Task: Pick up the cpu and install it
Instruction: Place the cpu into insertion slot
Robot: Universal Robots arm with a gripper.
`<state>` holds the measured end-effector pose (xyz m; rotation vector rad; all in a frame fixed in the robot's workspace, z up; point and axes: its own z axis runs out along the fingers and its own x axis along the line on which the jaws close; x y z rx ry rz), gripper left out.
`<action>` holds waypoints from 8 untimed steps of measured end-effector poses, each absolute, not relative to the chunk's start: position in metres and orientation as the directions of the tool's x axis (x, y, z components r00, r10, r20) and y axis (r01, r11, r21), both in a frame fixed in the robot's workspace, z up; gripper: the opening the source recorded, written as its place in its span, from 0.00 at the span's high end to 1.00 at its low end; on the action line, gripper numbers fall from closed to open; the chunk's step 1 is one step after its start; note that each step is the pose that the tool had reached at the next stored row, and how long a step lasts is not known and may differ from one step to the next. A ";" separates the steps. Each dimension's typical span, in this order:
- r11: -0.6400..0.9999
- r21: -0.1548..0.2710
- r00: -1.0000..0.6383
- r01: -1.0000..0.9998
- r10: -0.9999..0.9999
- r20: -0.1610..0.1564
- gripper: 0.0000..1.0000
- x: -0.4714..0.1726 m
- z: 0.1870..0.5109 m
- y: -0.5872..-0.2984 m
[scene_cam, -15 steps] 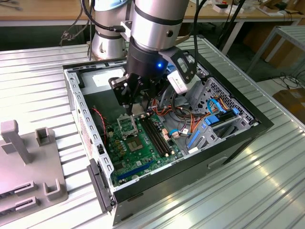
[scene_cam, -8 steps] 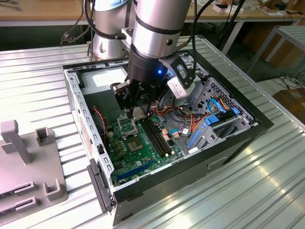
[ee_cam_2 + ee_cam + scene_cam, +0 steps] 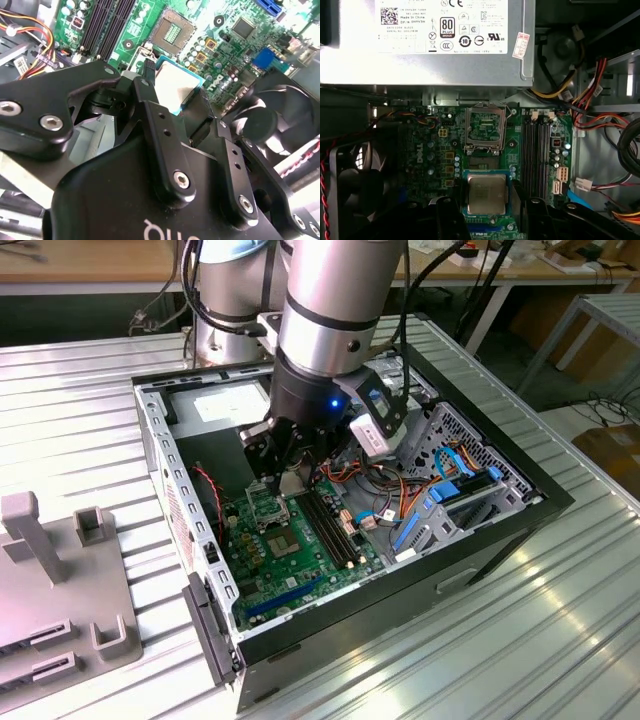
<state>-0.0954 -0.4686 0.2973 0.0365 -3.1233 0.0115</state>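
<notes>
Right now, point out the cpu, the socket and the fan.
cpu (image 3: pixel 486 194): first wrist view, centre of its silver top.
socket (image 3: pixel 484 126): first wrist view, middle of its contact field.
fan (image 3: pixel 261 124): second wrist view, on its hub.

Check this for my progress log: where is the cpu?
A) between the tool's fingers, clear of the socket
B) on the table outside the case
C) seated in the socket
A: in the first wrist view the cpu sits in the tool, and the socket is bare.

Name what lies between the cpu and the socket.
In the first wrist view, only open air separates the cpu from the socket.
</notes>
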 end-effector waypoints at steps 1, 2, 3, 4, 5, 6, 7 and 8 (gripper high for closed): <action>1.000 -0.007 -1.000 -0.023 -0.023 0.018 0.53 -0.095 0.294 -0.469; 1.000 -0.007 -1.000 -0.023 -0.023 0.018 0.53 -0.095 0.292 -0.469; 1.000 -0.007 -1.000 -0.023 -0.023 0.018 0.53 -0.095 0.290 -0.469; 1.000 -0.007 -1.000 -0.023 -0.023 0.018 0.53 -0.095 0.286 -0.469; 1.000 -0.007 -1.000 -0.023 -0.023 0.018 0.53 -0.095 0.284 -0.469; 1.000 -0.007 -1.000 -0.023 -0.023 0.018 0.53 -0.095 0.282 -0.469; 1.000 -0.007 -1.000 -0.023 -0.023 0.018 0.53 -0.095 0.280 -0.469; 1.000 -0.007 -1.000 -0.023 -0.023 0.018 0.53 -0.095 0.278 -0.469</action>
